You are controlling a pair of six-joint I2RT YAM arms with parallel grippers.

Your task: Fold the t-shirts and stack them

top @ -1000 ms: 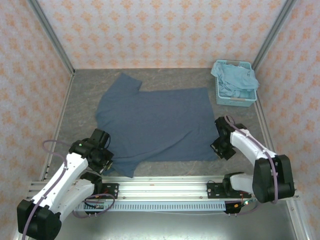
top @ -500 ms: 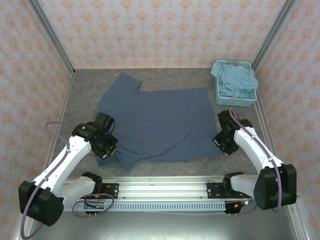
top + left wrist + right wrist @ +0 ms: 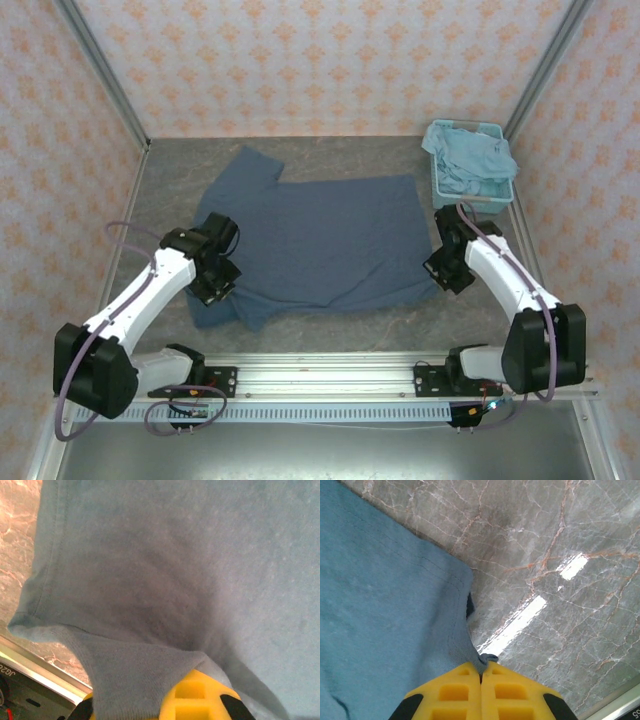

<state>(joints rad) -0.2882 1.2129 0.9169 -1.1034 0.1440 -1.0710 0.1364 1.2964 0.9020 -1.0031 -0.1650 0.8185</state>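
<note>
The large dark slate-blue t-shirt [image 3: 320, 235] lies spread on the marble table, its near edge lifted and drawn toward the back. My left gripper [image 3: 215, 283] is shut on the shirt's near-left hem; in the left wrist view the cloth [image 3: 165, 570] drapes over the yellow fingers [image 3: 200, 697]. My right gripper [image 3: 447, 272] is shut on the shirt's near-right corner [image 3: 481, 661], pinched between the yellow fingers [image 3: 510, 692]. A pale sky-blue t-shirt [image 3: 472, 158] lies bunched in the basket at the back right.
A light blue slatted basket [image 3: 470, 196] stands at the back right by the wall. Bare marble table [image 3: 340, 325] lies between the shirt's near edge and the aluminium rail [image 3: 320, 365]. Patterned walls close in three sides.
Both grippers have moved away from the rail toward the back, carrying the shirt's near edge with them. The near hem has folded up off the table and the shirt looks shorter.
</note>
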